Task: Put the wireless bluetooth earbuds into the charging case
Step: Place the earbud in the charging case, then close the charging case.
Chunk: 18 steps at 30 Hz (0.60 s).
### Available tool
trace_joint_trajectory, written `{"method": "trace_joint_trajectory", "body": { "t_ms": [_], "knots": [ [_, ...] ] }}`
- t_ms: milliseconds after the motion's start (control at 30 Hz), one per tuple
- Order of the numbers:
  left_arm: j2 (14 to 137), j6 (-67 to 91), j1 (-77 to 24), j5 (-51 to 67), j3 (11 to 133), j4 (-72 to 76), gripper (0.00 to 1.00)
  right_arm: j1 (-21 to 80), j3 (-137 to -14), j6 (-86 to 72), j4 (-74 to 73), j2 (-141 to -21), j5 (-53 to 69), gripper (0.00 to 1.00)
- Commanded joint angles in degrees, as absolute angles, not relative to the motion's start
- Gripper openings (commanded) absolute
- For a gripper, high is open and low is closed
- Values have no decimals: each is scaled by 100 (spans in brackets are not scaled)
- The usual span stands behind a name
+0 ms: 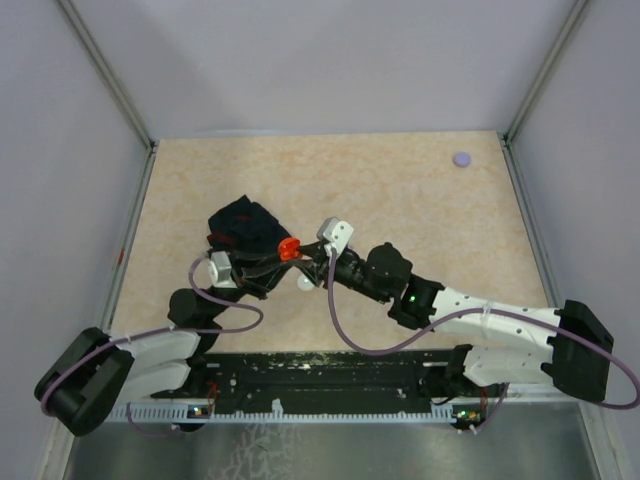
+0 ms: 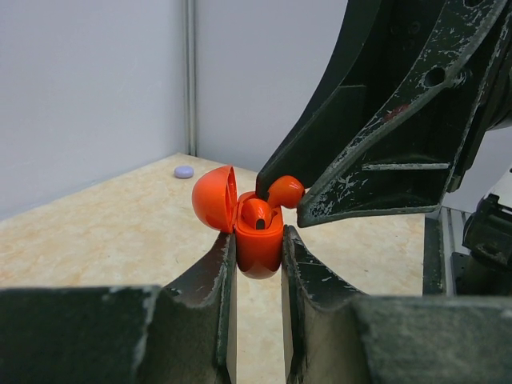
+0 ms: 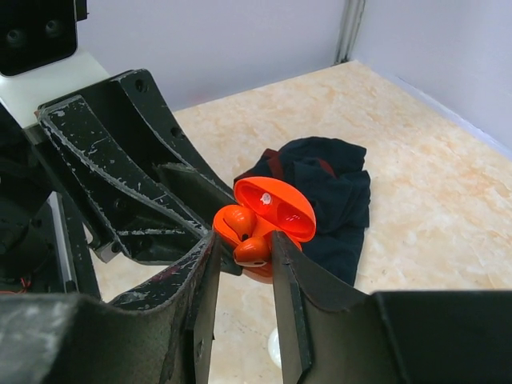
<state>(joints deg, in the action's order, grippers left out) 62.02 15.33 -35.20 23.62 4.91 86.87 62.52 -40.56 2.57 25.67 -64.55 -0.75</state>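
My left gripper (image 2: 258, 250) is shut on the base of a red charging case (image 2: 258, 244), held above the table with its lid (image 2: 213, 198) open. One red earbud (image 2: 258, 214) sits in the case. My right gripper (image 3: 244, 254) is opening around a second red earbud (image 3: 253, 250) at the case's open top (image 3: 276, 210), beside the seated earbud (image 3: 238, 221). In the top view the case (image 1: 288, 248) is between the left gripper (image 1: 270, 258) and the right gripper (image 1: 306, 256). No other earbuds are in view.
A dark cloth (image 1: 243, 226) lies on the table behind the grippers, also in the right wrist view (image 3: 328, 188). A lavender disc (image 1: 462, 158) sits at the far right corner. A white round object (image 1: 305, 283) lies below the grippers. Walls enclose the table.
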Motion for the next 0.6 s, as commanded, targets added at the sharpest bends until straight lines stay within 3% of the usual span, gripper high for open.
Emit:
{"method": "trace_joint_trajectory", "body": {
  "t_ms": [0, 333, 567],
  "knots": [
    [5995, 1393, -3489, 2399, 490, 9285, 0, 6319, -4254, 299, 2371, -6332, -131, 34],
    [5594, 1056, -3489, 2268, 420, 8629, 0, 6319, -4551, 69, 1499, -6061, -1780, 43],
    [5557, 977, -3490, 2240, 431, 8441, 0, 6321, -4614, 79, 1643, -6002, -875, 51]
  ]
}}
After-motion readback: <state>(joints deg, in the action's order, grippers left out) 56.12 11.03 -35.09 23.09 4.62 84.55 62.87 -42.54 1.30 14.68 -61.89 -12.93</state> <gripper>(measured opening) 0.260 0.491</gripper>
